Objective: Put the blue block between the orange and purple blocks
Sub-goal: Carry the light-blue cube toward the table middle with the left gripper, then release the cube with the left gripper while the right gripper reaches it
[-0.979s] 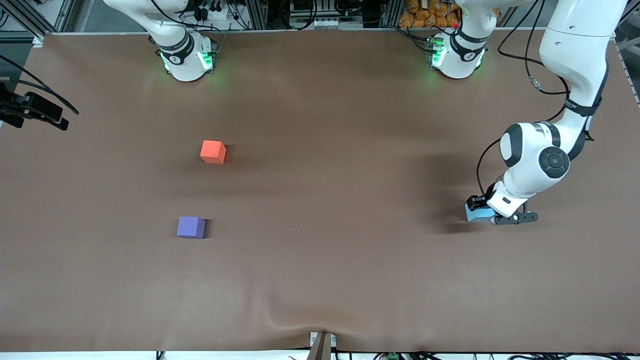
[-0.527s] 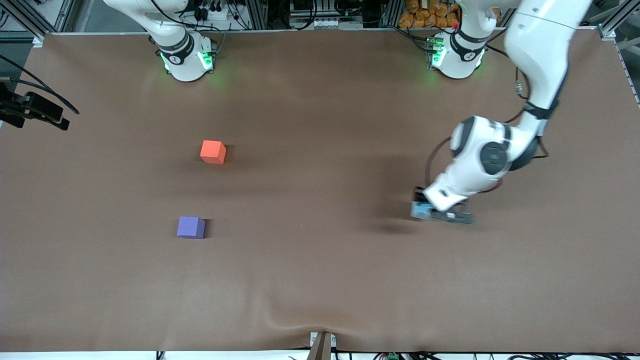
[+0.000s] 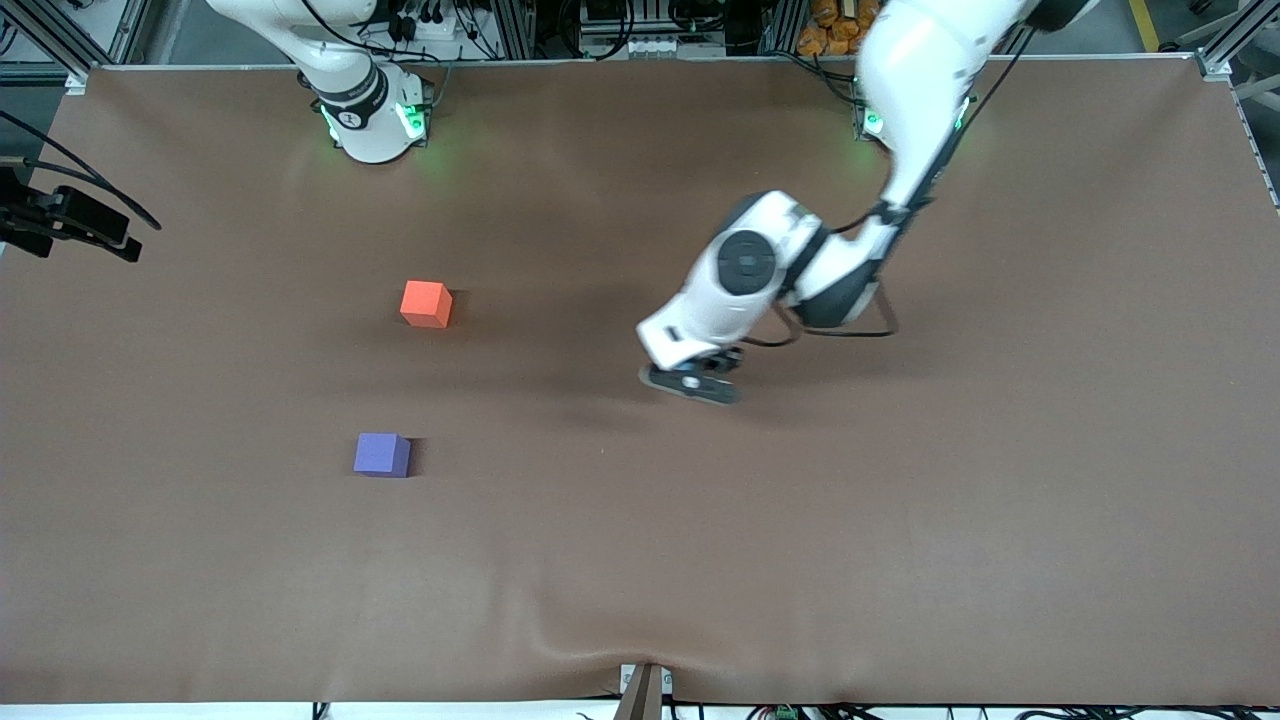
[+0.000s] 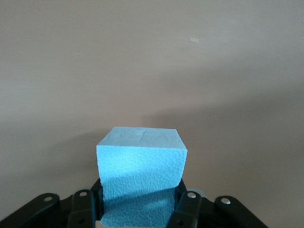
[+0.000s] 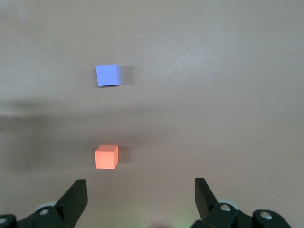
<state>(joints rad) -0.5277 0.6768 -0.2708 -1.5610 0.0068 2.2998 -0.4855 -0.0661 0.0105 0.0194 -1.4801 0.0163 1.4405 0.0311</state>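
Observation:
The blue block (image 4: 141, 166) is a light sky-blue cube clamped between the fingers (image 4: 85, 206) of my left gripper (image 4: 140, 205). In the front view the left gripper (image 3: 690, 383) hangs over the middle of the table, and the hand hides the block there. The orange block (image 3: 426, 303) and the purple block (image 3: 382, 455) sit apart toward the right arm's end, the purple one nearer the front camera. My right gripper (image 5: 140, 194) is open and empty, high above them. Both cubes show in the right wrist view, orange (image 5: 106, 156) and purple (image 5: 108, 75).
The brown mat (image 3: 900, 560) covers the table and has a wrinkle (image 3: 590, 640) at the edge nearest the front camera. A black clamp with cables (image 3: 70, 225) sticks in at the right arm's end. The arm bases (image 3: 375, 115) stand along the top edge.
My left arm has swung the blue block from the left arm's end of the table to over the middle, toward the two cubes. The orange and purple blocks have not moved.

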